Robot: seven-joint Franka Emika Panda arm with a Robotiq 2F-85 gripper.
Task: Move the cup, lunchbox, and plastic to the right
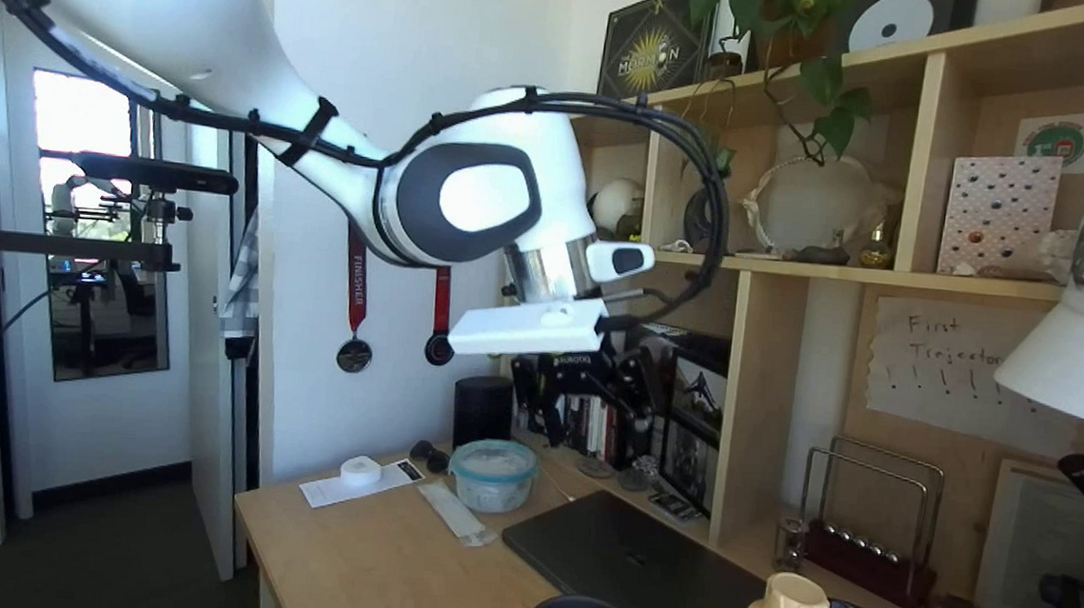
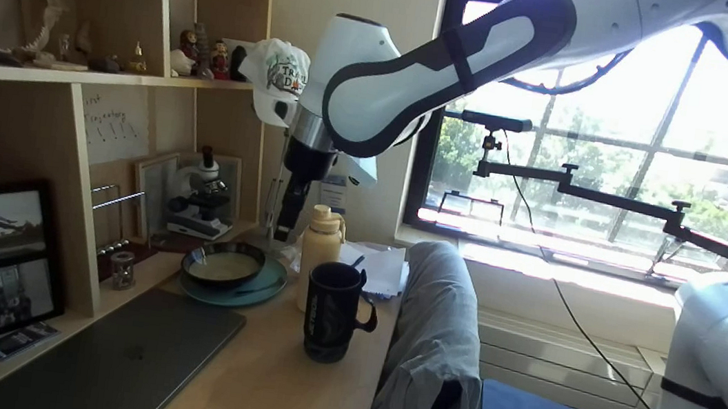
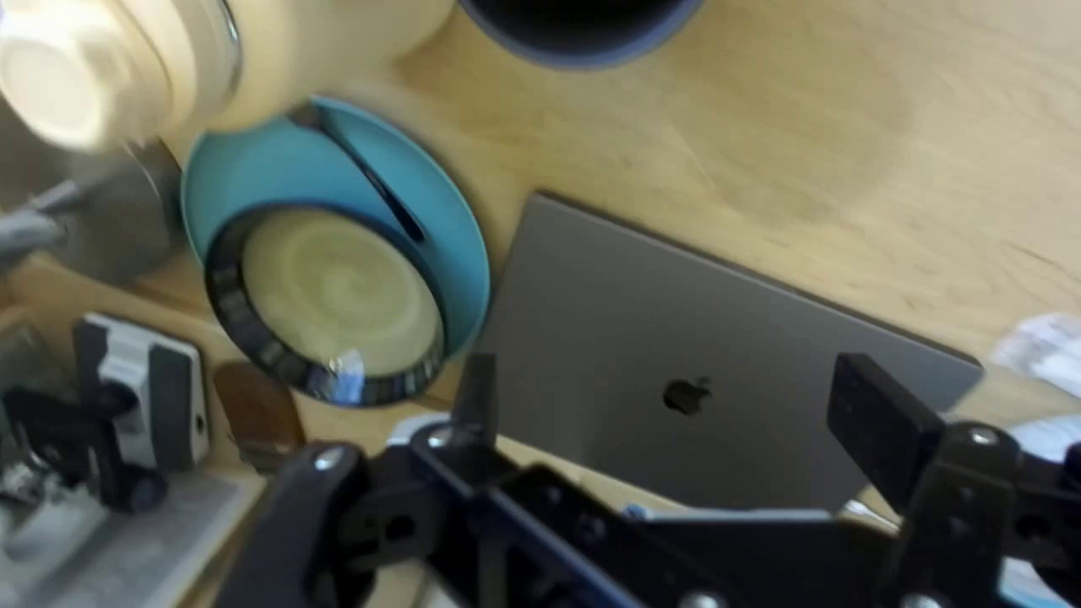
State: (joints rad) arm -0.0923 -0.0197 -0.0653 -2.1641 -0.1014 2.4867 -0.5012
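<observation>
1 arm (image 1: 482, 200) over bench (image 1: 362, 558), wrist tipped down, jaws spread. Ext. view: lunchbox (image 1: 492, 478) far, w/ plastic (image 1: 456, 515) just left. Cup (image 2: 329, 315) shows handle (image 2: 373, 318) in an ext. view; wrist view only rim (image 3: 583, 59) & inside.

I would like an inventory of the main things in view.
Water bottle: 1, cream, on desk
Mug: 1, black, near bottle
Apple laptop: 1, dark grey, on desk
Plate: 1, blue, beside laptop
Bowl: 1, black and beige, on plate
Lunchbox: 1, pale blue, on desk
Plastic packet: 1, whitish, beside lunchbox
Microscope: 1, white and black, near shelving
Cap: 1, white, near shelving
Medals: 2, red ribbons, on wall
Gripper: 1, black, above desk
Arm: 1, white, above desk
</observation>
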